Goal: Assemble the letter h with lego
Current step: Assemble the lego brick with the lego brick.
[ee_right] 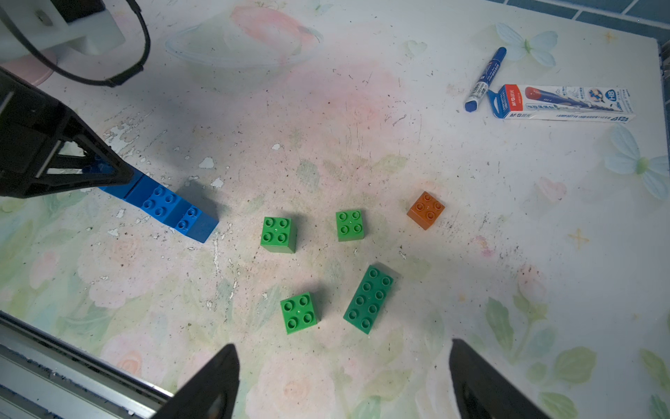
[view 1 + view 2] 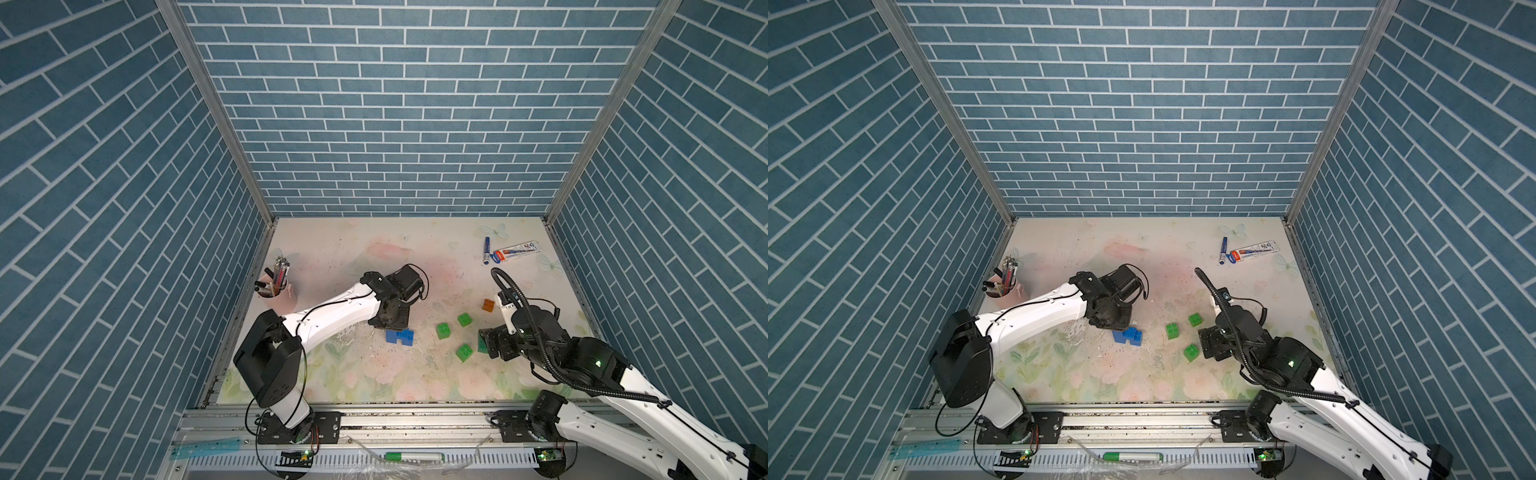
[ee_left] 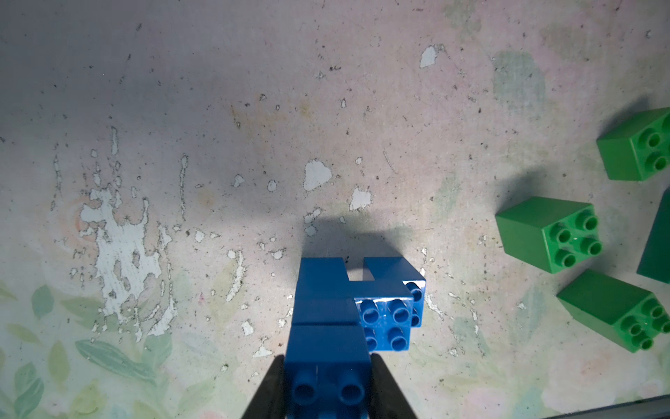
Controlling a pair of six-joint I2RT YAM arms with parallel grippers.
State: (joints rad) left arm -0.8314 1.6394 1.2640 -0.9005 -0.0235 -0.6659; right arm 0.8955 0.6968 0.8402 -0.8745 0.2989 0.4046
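Our left end effector (image 3: 327, 366) clamps the blue lego assembly (image 3: 384, 315); right end effector (image 1: 343, 366) gapes empty. We should lay it flat, releasing gently.

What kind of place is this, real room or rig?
Likely a robot test booth, not a room: printed brick wall panels on aluminium posts, left arm and right arm bolted to a front rail, worn floral tabletop scattered with lego bricks.

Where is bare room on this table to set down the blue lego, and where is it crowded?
Bare: the near strip between blue lego and front rail; the far middle between pen cup and blue marker. Crowded: around the green bricks and orange brick.
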